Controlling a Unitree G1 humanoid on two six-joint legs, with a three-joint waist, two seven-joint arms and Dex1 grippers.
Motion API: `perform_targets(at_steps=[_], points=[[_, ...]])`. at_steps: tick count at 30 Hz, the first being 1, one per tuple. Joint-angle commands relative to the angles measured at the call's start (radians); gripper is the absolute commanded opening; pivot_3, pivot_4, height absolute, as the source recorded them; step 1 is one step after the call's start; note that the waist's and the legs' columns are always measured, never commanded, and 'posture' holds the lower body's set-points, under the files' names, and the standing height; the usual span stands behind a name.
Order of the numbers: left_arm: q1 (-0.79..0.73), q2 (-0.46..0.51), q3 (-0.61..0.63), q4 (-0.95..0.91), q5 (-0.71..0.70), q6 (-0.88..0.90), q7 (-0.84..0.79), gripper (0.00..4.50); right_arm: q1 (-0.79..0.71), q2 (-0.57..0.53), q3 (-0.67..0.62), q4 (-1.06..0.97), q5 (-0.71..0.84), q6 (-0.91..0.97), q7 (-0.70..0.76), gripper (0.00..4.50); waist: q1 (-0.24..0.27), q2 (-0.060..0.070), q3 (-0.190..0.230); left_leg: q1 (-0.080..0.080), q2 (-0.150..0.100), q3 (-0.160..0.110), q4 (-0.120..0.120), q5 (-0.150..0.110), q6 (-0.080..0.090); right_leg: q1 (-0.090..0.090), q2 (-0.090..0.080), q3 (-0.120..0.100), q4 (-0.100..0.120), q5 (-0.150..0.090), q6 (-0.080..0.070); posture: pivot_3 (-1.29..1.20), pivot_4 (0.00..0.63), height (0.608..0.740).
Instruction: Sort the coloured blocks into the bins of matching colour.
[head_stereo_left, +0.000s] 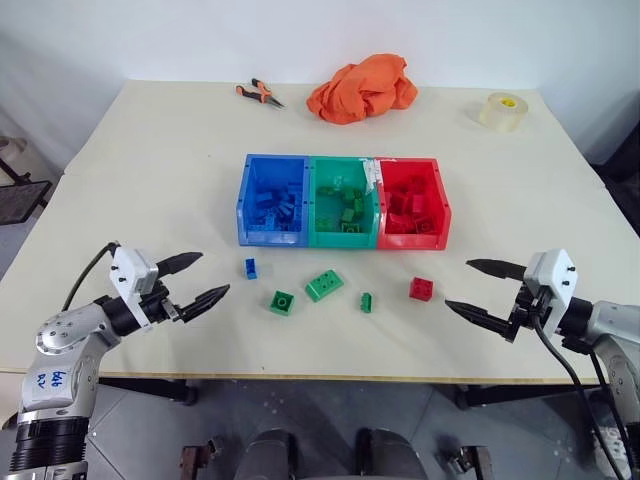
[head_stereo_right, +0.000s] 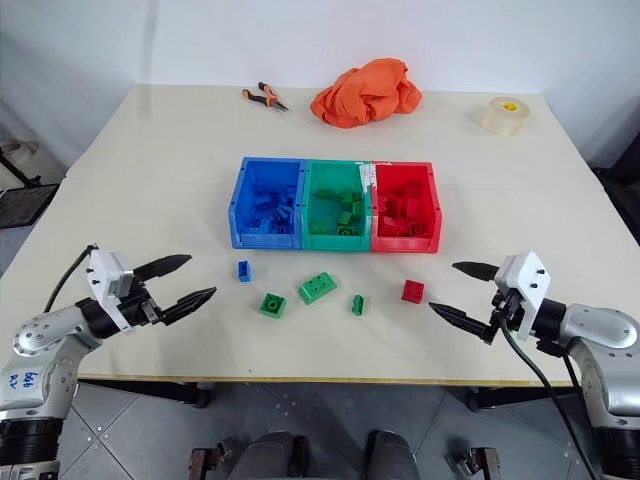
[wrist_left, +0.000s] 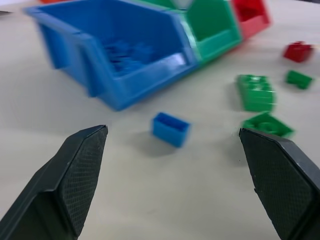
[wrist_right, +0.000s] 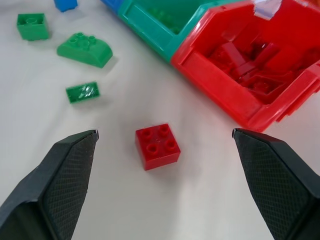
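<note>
Three joined bins stand mid-table: blue (head_stereo_left: 270, 236), green (head_stereo_left: 343, 239) and red (head_stereo_left: 412, 241), each holding bricks of its own colour. In front of them lie loose blocks: a small blue one (head_stereo_left: 250, 268), a green square one (head_stereo_left: 282, 302), a longer green one (head_stereo_left: 324, 285), a tiny green one (head_stereo_left: 366, 302) and a red one (head_stereo_left: 421, 289). My left gripper (head_stereo_left: 213, 274) hovers open just left of the blue block (wrist_left: 170, 129), holding nothing. To the right of the red block (wrist_right: 157, 146), my right gripper (head_stereo_left: 458, 284) is open and holds nothing.
At the table's far edge lie orange-handled pliers (head_stereo_left: 259, 93), a crumpled orange cloth (head_stereo_left: 362, 88) and a roll of clear tape (head_stereo_left: 502, 110). The table's front edge (head_stereo_left: 330, 376) runs just below the loose blocks and both grippers.
</note>
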Motion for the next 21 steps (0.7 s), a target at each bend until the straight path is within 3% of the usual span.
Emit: perform_targets(at_steps=[1, 6, 10, 16, 21], points=[[-0.027, 0.024, -0.037, -0.015, -0.001, 0.004, -0.059, 4.48, 0.054, -0.072, -0.092, -0.006, 0.000, -0.011, 0.038, 4.50, 0.005, 0.000, 0.000, 0.000, 0.000, 0.000, 0.000, 0.000, 0.000, 0.000, 0.000, 0.000, 0.000, 0.000, 0.000, 0.00, 0.150, 0.740], [-0.095, 0.027, -0.084, 0.066, 0.005, -0.044, -0.168, 4.48, 0.146, -0.146, -0.177, 0.021, -0.013, -0.023, 0.086, 4.50, 0.016, 0.000, 0.000, 0.000, 0.000, 0.001, 0.001, 0.000, 0.000, 0.001, 0.001, 0.000, -0.001, 0.000, 0.000, 0.00, 0.150, 0.740], [-0.130, 0.032, -0.089, 0.133, 0.005, -0.090, -0.244, 4.48, 0.152, -0.162, -0.175, 0.011, -0.018, -0.007, 0.086, 4.50, 0.014, 0.000, 0.000, 0.001, 0.001, 0.003, 0.000, 0.000, 0.000, 0.000, 0.002, -0.002, -0.001, 0.000, 0.000, 0.00, 0.150, 0.740], [-0.117, 0.056, -0.063, 0.163, 0.001, -0.123, -0.297, 4.48, 0.059, -0.167, -0.069, 0.007, -0.044, 0.053, 0.073, 4.50, 0.011, 0.000, 0.000, 0.002, 0.001, 0.003, 0.000, 0.000, 0.000, 0.000, 0.002, -0.002, 0.000, 0.000, 0.000, 0.00, 0.150, 0.740], [-0.057, 0.069, -0.023, 0.129, -0.043, -0.123, -0.332, 4.48, -0.115, -0.137, 0.096, 0.076, -0.107, 0.086, 0.064, 4.50, 0.001, 0.000, 0.000, 0.001, 0.001, 0.002, 0.001, 0.000, 0.000, 0.000, -0.001, -0.001, 0.000, 0.000, 0.000, 0.00, 0.150, 0.740]])
